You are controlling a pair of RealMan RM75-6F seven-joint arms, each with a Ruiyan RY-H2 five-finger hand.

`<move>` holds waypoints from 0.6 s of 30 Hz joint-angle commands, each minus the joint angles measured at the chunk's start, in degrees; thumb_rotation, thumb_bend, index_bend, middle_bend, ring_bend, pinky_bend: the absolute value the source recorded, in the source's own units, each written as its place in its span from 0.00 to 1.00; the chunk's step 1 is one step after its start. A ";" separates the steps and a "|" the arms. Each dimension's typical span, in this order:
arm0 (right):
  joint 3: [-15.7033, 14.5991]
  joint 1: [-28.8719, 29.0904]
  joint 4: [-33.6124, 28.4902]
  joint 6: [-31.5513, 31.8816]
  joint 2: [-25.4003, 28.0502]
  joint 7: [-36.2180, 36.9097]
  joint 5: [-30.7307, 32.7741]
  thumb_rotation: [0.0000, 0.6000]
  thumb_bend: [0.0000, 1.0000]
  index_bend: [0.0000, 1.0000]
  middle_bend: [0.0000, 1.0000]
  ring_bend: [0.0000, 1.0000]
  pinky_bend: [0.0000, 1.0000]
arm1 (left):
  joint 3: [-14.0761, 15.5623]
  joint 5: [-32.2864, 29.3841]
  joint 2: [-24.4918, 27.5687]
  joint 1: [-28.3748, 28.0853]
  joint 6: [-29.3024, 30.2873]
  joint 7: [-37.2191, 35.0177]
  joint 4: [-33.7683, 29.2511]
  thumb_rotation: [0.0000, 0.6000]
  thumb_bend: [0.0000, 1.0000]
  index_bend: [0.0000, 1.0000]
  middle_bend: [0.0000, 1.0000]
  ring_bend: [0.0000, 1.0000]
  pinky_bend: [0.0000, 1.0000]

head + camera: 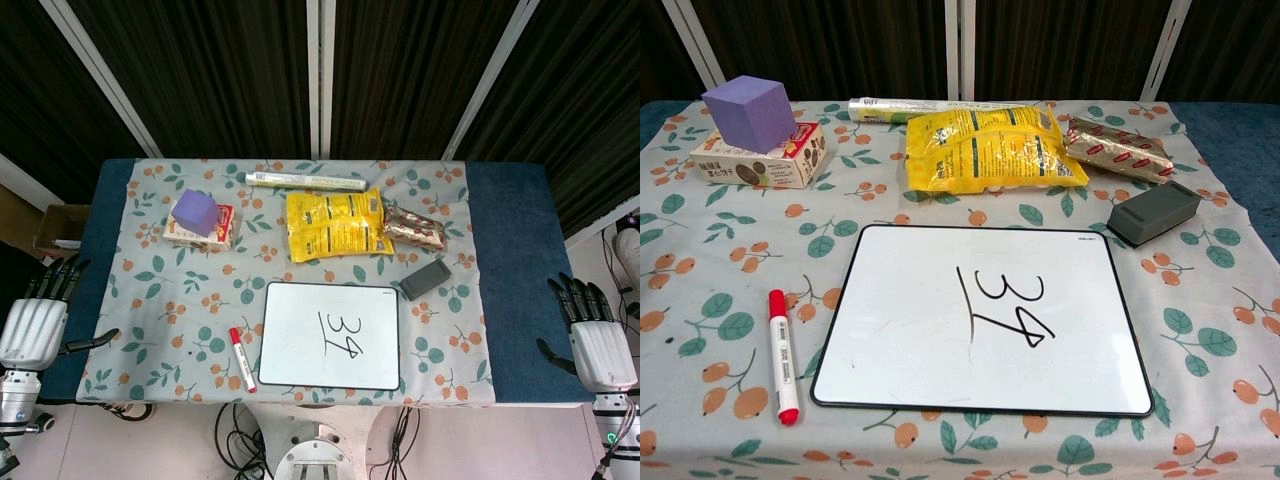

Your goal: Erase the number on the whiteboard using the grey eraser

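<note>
A white whiteboard (331, 335) (980, 318) lies near the table's front edge, with a black "34" (340, 333) (1005, 306) written on it. The grey eraser (424, 278) (1154, 211) rests on the cloth just beyond the board's far right corner. My left hand (38, 315) hangs at the table's left edge, fingers apart, holding nothing. Off the right edge my right hand (592, 335) is likewise empty with fingers spread. Both hands are far from the eraser. The chest view shows neither hand.
A red marker (242, 358) (783, 355) lies left of the board. Behind it are a yellow snack bag (336, 224) (985, 148), a brown wrapped snack (414, 229) (1120, 148), a long tube (305, 181) and a purple cube (195, 212) (750, 112) on a biscuit box (200, 228).
</note>
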 commanded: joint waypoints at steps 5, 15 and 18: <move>-0.06 0.07 0.04 -0.13 -0.27 -0.34 -0.02 1.00 0.15 0.00 0.00 0.00 0.00 | 0.09 -0.07 -0.19 0.15 0.13 -0.48 0.47 0.50 0.00 0.00 0.03 0.02 0.13; -0.23 0.12 -1.00 0.38 0.39 -0.27 -1.13 1.00 0.15 0.00 0.00 0.00 0.00 | 0.29 0.31 0.06 0.32 0.38 -1.36 0.72 0.49 0.00 0.00 0.03 0.02 0.13; -0.13 0.66 -1.67 -0.31 0.94 -0.01 -1.32 1.00 0.15 0.00 0.00 0.00 0.00 | 0.35 0.51 0.02 0.27 0.36 -1.53 0.71 0.50 0.00 0.00 0.03 0.02 0.13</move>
